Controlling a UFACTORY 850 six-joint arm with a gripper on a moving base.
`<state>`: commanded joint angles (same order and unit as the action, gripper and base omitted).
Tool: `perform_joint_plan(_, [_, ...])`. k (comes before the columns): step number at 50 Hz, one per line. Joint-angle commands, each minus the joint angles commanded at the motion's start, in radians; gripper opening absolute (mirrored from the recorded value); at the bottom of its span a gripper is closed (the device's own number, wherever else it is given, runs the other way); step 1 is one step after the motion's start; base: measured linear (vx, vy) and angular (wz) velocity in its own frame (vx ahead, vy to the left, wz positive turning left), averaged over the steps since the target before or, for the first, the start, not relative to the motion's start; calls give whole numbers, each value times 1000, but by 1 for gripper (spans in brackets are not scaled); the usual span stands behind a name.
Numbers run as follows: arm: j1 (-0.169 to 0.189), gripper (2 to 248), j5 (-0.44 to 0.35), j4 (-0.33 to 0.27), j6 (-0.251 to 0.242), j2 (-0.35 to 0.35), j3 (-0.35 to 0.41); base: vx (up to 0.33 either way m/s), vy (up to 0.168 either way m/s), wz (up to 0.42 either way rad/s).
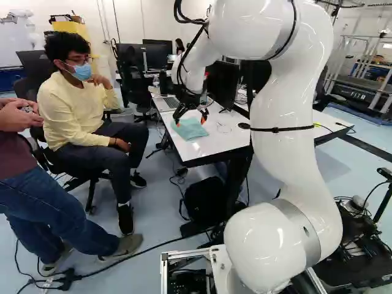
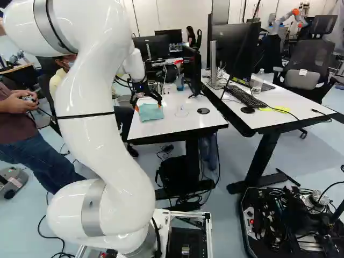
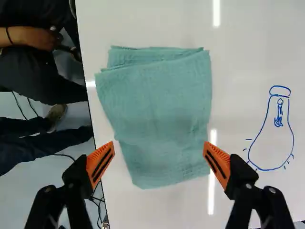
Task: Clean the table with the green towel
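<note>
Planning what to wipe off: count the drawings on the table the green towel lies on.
1: a blue light-bulb drawing on the white table, beside the green towel. Any under the towel would be hidden.

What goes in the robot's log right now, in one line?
gripper: open, over towel | folded green towel: on white table | blue light-bulb drawing: beside towel, not wiped off

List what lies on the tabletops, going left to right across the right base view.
Green towel → blue drawing → round black disc → black mouse → yellow strip. The keyboard overlaps the mouse's place, so I leave it out.
</note>
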<state>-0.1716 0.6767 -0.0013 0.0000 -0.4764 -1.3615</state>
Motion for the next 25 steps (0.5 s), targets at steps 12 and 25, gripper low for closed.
perform_joint_plan(12, [-6, 247, 2, 0, 0, -29, -40, 0, 0, 0])
perform_joint_plan(25, [-14, 247, 33, 0, 0, -37, -46, 0, 0, 0])
